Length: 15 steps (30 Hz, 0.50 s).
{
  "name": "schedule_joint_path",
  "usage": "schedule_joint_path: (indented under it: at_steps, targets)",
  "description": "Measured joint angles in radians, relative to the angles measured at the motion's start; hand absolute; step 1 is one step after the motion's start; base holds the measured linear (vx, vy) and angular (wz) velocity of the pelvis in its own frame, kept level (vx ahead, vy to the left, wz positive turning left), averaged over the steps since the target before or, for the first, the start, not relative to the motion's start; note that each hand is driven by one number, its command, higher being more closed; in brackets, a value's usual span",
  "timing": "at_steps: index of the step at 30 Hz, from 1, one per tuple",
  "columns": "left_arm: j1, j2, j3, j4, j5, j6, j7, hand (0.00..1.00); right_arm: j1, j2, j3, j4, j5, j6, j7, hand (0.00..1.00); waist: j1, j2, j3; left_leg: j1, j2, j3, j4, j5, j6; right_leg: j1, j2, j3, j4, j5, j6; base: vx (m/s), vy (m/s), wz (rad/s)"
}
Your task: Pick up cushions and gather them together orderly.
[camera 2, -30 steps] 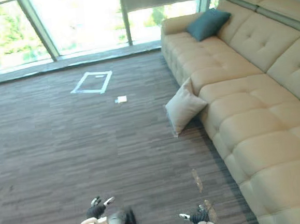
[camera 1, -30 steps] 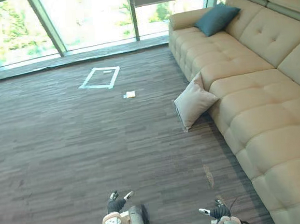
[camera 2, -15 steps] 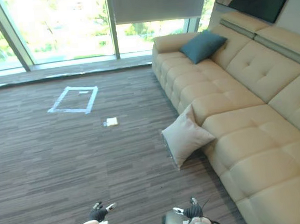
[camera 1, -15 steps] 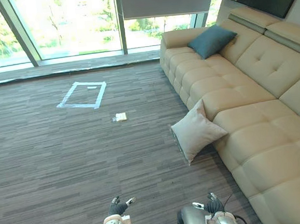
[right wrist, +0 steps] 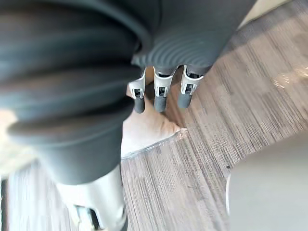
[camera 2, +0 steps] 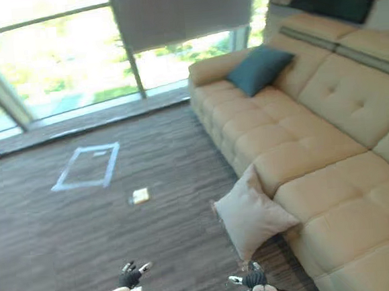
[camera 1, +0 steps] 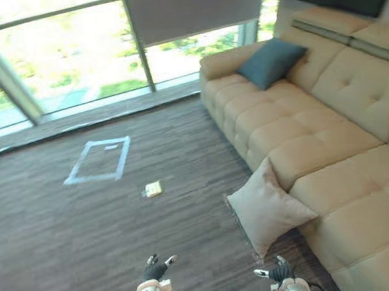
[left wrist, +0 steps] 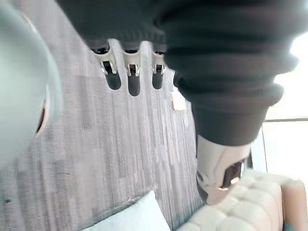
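A beige cushion point(camera 1: 270, 207) stands on the floor, leaning against the front of the tan sofa point(camera 1: 342, 140). A teal cushion point(camera 1: 271, 62) rests on the sofa's far seat by the armrest. My left hand point(camera 1: 154, 270) and right hand point(camera 1: 278, 272) hang low over the carpet, both open and holding nothing. The right hand is just in front of the beige cushion's lower corner. In the right wrist view the straight fingers point(right wrist: 161, 94) point at the beige cushion point(right wrist: 144, 127). In the left wrist view the fingers point(left wrist: 127, 77) hang over bare carpet, and a corner of the cushion point(left wrist: 132, 216) shows.
A pale taped rectangle point(camera 1: 98, 160) marks the carpet to the far left, with a small flat pale item point(camera 1: 153, 188) near it. Tall windows point(camera 1: 73, 54) run along the far wall. The sofa fills the right side.
The camera has moved, so the whole picture has shifted and the beige cushion now shows closer to my right hand. Both hands stay low and open.
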Motion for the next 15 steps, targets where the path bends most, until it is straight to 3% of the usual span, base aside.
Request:
schedule_joint_path:
  at_steps: [2, 4, 5, 7, 10, 12, 15]
  targets:
    - [-0.003, 0.000, -0.001, -0.001, -0.001, -0.005, 0.000, 0.00, 0.007, 0.000, 0.002, -0.001, 0.000, 0.000, -0.002, 0.00, 0.006, -0.002, -0.002, -0.034, -0.051, -0.115, -0.106, 0.025, -0.012, 0.046, -0.033, 0.075, -0.008, -0.043, 0.044, 0.56, 0.358, -1.05]
    - [0.000, -0.003, -0.008, 0.004, -0.001, -0.012, 0.001, 0.00, 0.024, -0.003, 0.004, -0.002, -0.001, 0.000, -0.002, 0.00, 0.013, 0.013, -0.012, -0.033, -0.056, -0.152, -0.174, 0.078, -0.006, 0.066, -0.041, 0.130, 0.000, -0.076, 0.089, 0.55, 0.407, -1.01]
    - [-0.004, 0.005, -0.023, 0.013, -0.002, -0.013, 0.001, 0.00, 0.026, -0.004, 0.005, 0.006, -0.001, 0.001, -0.002, 0.00, 0.025, 0.011, -0.029, -0.034, -0.056, -0.131, -0.133, 0.123, -0.021, 0.063, -0.054, 0.175, 0.034, -0.100, 0.116, 0.54, 0.417, -1.02]
    - [-0.003, 0.037, -0.023, 0.032, 0.000, -0.013, 0.002, 0.00, 0.047, 0.031, 0.019, -0.005, -0.001, 0.001, 0.000, 0.00, 0.017, -0.049, -0.067, -0.026, -0.086, -0.061, -0.113, 0.075, 0.015, 0.002, -0.094, 0.223, 0.132, -0.076, 0.135, 0.49, 0.384, -0.76]
    - [-0.028, 0.052, -0.023, 0.066, 0.017, -0.007, 0.005, 0.00, 0.046, 0.040, 0.041, -0.008, -0.002, -0.001, 0.005, 0.00, 0.010, -0.064, -0.064, 0.044, -0.096, 0.026, -0.123, 0.036, 0.066, -0.074, -0.105, 0.248, 0.294, -0.004, 0.182, 0.38, 0.337, -0.69]
    - [-0.033, 0.051, -0.024, 0.089, 0.017, 0.002, 0.008, 0.00, 0.038, 0.029, 0.042, -0.016, -0.003, -0.002, 0.005, 0.00, 0.022, -0.054, -0.057, 0.147, -0.081, 0.111, -0.187, 0.031, 0.075, -0.132, -0.122, 0.152, 0.367, -0.013, 0.182, 0.18, 0.212, -1.10]
    - [-0.030, 0.047, -0.028, 0.106, 0.017, 0.003, 0.007, 0.00, 0.010, 0.019, 0.049, -0.011, -0.016, -0.004, 0.004, 0.00, 0.018, -0.033, -0.052, 0.241, -0.057, 0.198, -0.281, 0.031, 0.074, -0.195, -0.166, -0.133, 0.335, -0.027, 0.162, 0.08, 0.141, -0.99]
